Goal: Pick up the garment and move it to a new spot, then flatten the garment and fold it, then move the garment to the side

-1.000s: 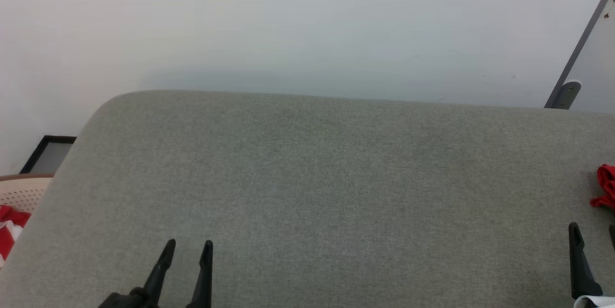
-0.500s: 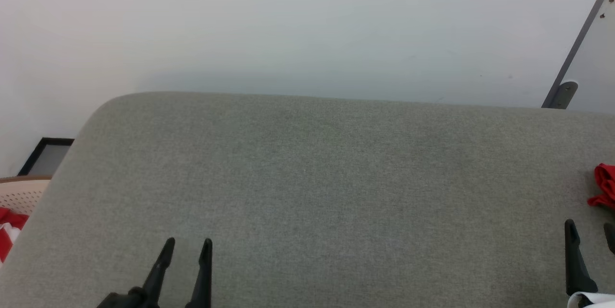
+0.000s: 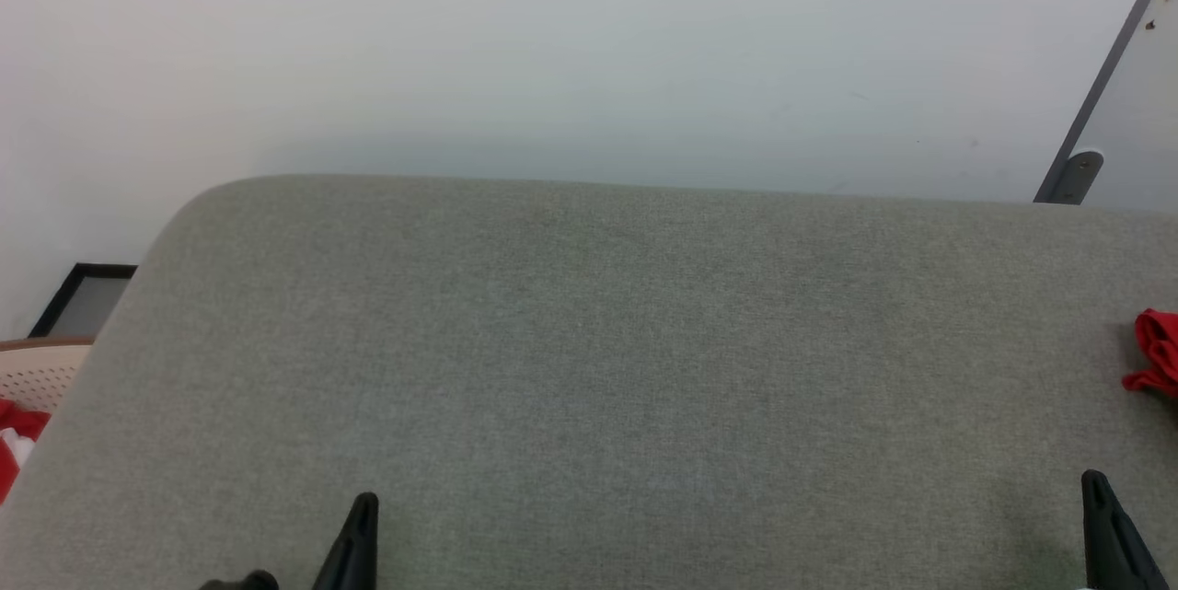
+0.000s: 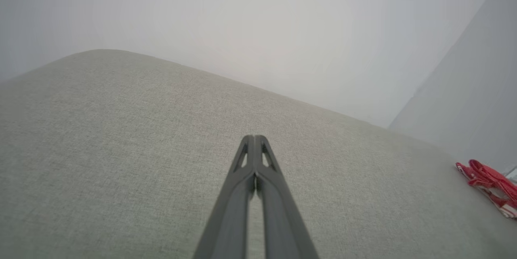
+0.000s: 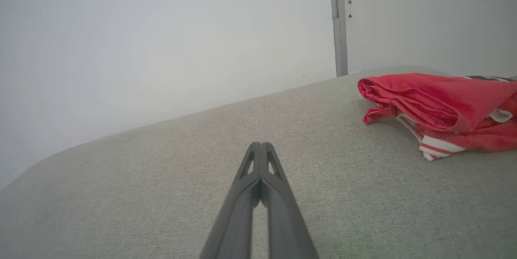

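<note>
The garment, a red jersey with white-and-red striped trim, lies crumpled on the grey cushioned surface at its far right; a small red part of the garment shows at the head view's right edge, and the garment also sits at the right of the left wrist view. My left gripper is shut with nothing in it, over bare fabric near the front; the same left gripper shows low in the head view. My right gripper is shut and empty, to the left of the jersey; the right gripper stands at the lower right.
A pale perforated basket with red-and-white cloth in it stands off the surface's left edge. A white wall rises behind. A grey door frame leans at the back right.
Both grippers have gone from open to shut with nothing between their fingers, and both have dropped lower in the head view. The head view has shifted slightly.
</note>
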You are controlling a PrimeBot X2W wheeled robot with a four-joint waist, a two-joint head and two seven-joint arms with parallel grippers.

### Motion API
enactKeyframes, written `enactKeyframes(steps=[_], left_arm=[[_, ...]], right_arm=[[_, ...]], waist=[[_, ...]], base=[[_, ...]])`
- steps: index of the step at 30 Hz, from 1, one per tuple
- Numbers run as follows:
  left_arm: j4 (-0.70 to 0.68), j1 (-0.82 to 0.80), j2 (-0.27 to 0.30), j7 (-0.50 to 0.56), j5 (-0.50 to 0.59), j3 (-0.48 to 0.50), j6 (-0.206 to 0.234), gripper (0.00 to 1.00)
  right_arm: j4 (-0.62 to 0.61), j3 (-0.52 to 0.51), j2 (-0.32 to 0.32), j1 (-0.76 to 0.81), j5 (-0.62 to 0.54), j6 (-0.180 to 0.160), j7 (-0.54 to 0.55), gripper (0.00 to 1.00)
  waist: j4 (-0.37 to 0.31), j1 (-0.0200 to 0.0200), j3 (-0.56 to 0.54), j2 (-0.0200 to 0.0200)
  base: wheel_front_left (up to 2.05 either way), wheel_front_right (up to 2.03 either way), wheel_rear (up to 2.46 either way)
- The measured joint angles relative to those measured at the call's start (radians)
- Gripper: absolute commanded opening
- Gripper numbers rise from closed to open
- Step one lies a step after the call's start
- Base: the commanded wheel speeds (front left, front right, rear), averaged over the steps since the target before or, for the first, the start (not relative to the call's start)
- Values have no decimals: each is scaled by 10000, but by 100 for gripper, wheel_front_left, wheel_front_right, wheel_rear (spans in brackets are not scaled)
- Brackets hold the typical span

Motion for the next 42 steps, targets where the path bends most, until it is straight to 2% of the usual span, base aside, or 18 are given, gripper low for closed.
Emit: enactKeyframes(steps=[20,42], left_arm=[[397,-706,-81,754,-3175,261,0,0],[685,-1271,-176,1469,-5885,554,0,0]], right_arm=[[92,13,314,-475,2953,0,828,0],[173,31,591,-928,5542,0,1592,0]], waist=[[-120,0,99,0],[-253,0,209,0]], base=[[0,0,0],[0,0,0]])
